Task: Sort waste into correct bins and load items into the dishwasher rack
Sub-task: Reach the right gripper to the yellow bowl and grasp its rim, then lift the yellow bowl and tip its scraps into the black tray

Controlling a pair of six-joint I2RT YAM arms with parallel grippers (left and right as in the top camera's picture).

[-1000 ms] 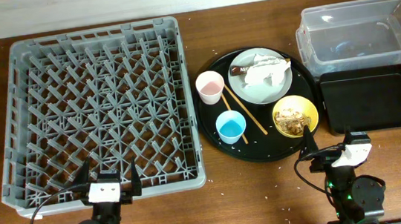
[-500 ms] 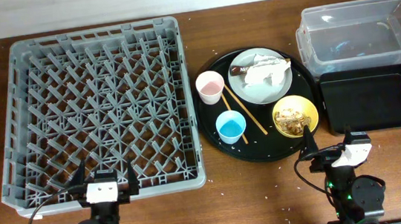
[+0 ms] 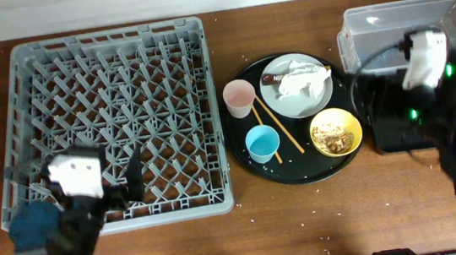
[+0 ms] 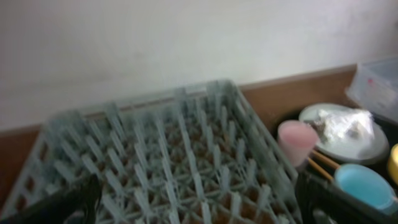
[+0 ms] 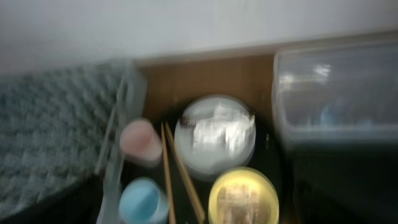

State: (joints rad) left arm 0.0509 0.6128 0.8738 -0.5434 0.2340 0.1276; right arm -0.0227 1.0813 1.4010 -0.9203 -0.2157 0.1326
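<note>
Suddenly raised over rack [image 3: 104, 36] and tub [image 3: 386, 19], with left pincer [image 4: 199, 208] spread empty, right pincer [image 3: 386, 98] lost in blur, nothing sorted yet.

I count one grey dishwasher rack [image 3: 116, 114], filling the left of the frame. At centre there is one round black tray [image 3: 300, 171]. On it are two cups, one pink cup [image 3: 238, 98] and one blue cup [image 3: 262, 143], one pale round plate [image 3: 320, 94], one yellow bowl [image 3: 348, 123], two wooden chopsticks [image 3: 279, 127] and one crumpled snack wrapper [image 3: 299, 79].

At the right are two bins: one clear plastic tub [image 3: 378, 20] at upper right, and one shallow black tray [image 3: 382, 141] below it, mostly hidden under my right arm [image 3: 425, 60].

Loose food scraps [image 3: 331, 138] lie in the bowl, too small and too many to count.
</note>
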